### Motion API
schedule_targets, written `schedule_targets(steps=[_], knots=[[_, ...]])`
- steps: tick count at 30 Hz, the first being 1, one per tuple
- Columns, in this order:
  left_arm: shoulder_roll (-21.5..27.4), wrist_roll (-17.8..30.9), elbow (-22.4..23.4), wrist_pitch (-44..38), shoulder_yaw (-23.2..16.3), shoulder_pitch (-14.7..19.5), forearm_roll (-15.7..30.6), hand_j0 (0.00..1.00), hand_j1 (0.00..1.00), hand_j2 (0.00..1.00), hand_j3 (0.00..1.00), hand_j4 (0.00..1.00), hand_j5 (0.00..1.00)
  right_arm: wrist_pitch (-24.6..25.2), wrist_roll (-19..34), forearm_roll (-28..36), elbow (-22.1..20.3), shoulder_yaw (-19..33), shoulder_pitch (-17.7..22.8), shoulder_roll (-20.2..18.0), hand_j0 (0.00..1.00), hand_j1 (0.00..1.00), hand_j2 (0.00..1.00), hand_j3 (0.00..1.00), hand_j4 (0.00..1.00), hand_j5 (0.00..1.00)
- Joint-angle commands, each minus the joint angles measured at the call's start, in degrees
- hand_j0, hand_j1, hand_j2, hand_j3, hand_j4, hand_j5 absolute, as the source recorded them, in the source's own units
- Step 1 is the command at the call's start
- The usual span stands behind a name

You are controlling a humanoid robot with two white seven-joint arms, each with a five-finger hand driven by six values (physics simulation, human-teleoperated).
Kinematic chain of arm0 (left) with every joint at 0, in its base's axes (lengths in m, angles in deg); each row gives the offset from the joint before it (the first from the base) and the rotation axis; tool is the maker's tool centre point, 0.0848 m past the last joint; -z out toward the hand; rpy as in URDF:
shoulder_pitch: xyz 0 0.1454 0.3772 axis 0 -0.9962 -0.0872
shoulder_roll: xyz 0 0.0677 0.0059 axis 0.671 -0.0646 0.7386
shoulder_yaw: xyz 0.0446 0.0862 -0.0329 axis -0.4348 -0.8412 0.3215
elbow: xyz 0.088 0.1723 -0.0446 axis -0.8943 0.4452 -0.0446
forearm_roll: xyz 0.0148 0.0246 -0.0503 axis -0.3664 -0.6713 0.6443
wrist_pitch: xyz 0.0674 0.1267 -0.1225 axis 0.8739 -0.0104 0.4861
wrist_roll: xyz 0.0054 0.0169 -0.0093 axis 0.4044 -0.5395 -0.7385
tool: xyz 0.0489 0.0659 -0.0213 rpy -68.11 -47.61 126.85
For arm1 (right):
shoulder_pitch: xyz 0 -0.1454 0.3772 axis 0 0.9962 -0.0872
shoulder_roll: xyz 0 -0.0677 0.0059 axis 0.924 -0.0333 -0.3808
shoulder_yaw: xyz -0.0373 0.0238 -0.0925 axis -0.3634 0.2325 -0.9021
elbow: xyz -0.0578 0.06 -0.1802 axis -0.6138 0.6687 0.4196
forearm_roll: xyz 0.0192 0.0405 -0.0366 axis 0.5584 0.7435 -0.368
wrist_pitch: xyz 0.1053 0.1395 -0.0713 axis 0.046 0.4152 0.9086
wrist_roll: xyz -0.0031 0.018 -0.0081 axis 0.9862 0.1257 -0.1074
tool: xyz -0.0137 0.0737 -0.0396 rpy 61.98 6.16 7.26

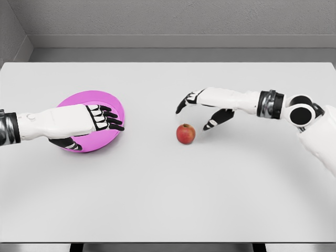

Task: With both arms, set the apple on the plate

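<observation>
- The white worktop (168, 199) is filling most of the head view and is carrying the plate and the apple.
- The right arm (273, 105) is coming in from the right edge and is reaching toward the middle of the worktop.
- The left arm (31, 125) is coming in from the left edge and is extending over the plate.
- The pink plate (113, 102) is sitting on the left part of the worktop; its middle is being hidden by the left hand.
- The left hand (89, 119) is lying over the plate with its fingers extended side by side and its thumb curling under the near rim; whether it is gripping the rim cannot be told.
- The right hand (207, 107) is hovering with its fingers spread and curved downward, holding nothing, just beside and above the apple.
- The red apple (185, 134) is resting on the worktop near the centre, well apart from the plate and apart from the right fingertips.
</observation>
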Motion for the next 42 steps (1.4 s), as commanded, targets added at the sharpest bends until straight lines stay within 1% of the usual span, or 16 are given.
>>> schedule_targets(steps=[1,3,4,5,7,8,9,11,13,15,16,20,22,26,31,42], knots=[[0.1,0.0,0.0,-0.1,0.0,0.0,0.4,1.00,1.00,1.00,1.00,1.00,1.00,0.2,0.0,0.6,0.4,2.9,0.1,-1.1,1.00,1.00,1.00,1.00,1.00,1.00],[0.1,0.0,0.0,-0.1,0.0,0.0,0.4,1.00,1.00,1.00,1.00,1.00,1.00,0.2,0.0,0.8,3.3,11.5,2.5,-3.0,1.00,1.00,1.00,1.00,1.00,1.00],[0.0,0.0,0.0,-0.1,-0.1,0.0,0.4,1.00,1.00,1.00,1.00,1.00,1.00,0.2,0.0,0.9,7.5,18.1,3.8,-3.1,1.00,1.00,1.00,1.00,1.00,1.00],[-0.4,0.0,0.0,-0.1,-0.1,0.4,0.4,1.00,1.00,1.00,1.00,1.00,1.00,0.2,0.0,0.8,10.2,20.5,3.9,-3.9,1.00,1.00,1.00,1.00,1.00,1.00],[-4.4,0.0,0.1,-0.1,-3.8,4.6,0.4,1.00,1.00,1.00,1.00,1.00,1.00,0.2,0.0,0.9,12.9,21.0,4.1,-6.2,1.00,1.00,1.00,1.00,1.00,1.00],[-9.8,0.7,0.1,-0.1,-6.4,6.9,0.3,1.00,1.00,1.00,1.00,1.00,1.00,0.2,0.0,0.9,12.9,21.0,4.3,-6.6,1.00,1.00,1.00,1.00,1.00,1.00],[-12.6,3.9,0.9,-0.1,-8.0,9.0,0.0,1.00,1.00,1.00,1.00,1.00,1.00,0.2,0.0,0.9,12.9,21.0,4.3,-6.6,1.00,1.00,1.00,1.00,1.00,1.00],[-21.6,8.1,5.8,-0.1,-8.7,12.9,-0.1,1.00,1.00,1.00,1.00,1.00,1.00,0.2,0.0,0.8,12.5,20.5,4.2,-7.2,1.00,1.00,1.00,1.00,1.00,1.00],[-28.0,11.6,12.1,-0.1,-8.7,15.3,-0.4,1.00,1.00,1.00,1.00,1.00,1.00,0.2,0.0,0.8,12.4,20.4,4.2,-8.2,1.00,1.00,1.00,1.00,1.00,1.00],[-33.6,11.7,20.6,-0.1,-9.2,17.7,-0.8,1.00,1.00,1.00,1.00,1.00,1.00,0.2,0.0,0.8,12.5,19.8,4.3,-8.2,1.00,1.00,1.00,1.00,1.00,1.00],[-36.0,11.7,22.2,-0.1,-9.6,18.9,-0.8,1.00,1.00,1.00,1.00,1.00,1.00,0.2,0.0,0.8,12.5,19.6,4.3,-8.3,1.00,1.00,1.00,1.00,1.00,1.00],[-38.1,11.5,24.4,-0.1,-9.9,18.7,-0.3,1.00,1.00,1.00,1.00,1.00,1.00,0.2,0.0,0.8,11.9,18.2,4.0,-8.4,1.00,1.00,1.00,1.00,1.00,1.00],[-38.4,11.5,25.1,-0.1,-12.2,18.4,-0.4,1.00,1.00,1.00,1.00,1.00,1.00,0.2,0.0,0.8,11.8,17.8,3.8,-8.9,1.00,1.00,1.00,1.00,1.00,1.00],[-40.8,11.5,33.0,-0.1,-14.3,18.5,-1.0,1.00,1.00,1.00,1.00,1.00,1.00,0.2,0.0,0.8,11.8,17.4,3.8,-8.8,1.00,1.00,1.00,1.00,1.00,1.00],[-40.9,11.7,33.2,-0.1,-15.7,18.5,-1.8,1.00,1.00,1.00,1.00,1.00,1.00,0.2,0.0,0.8,11.8,16.5,3.8,-8.8,1.00,1.00,1.00,1.00,1.00,1.00],[-41.8,11.8,33.0,-0.1,-15.7,18.8,-1.8,0.86,0.86,0.86,0.86,0.86,0.86,0.2,0.0,0.8,11.8,15.5,3.8,-8.9,1.00,1.00,1.00,1.00,1.00,1.00]])
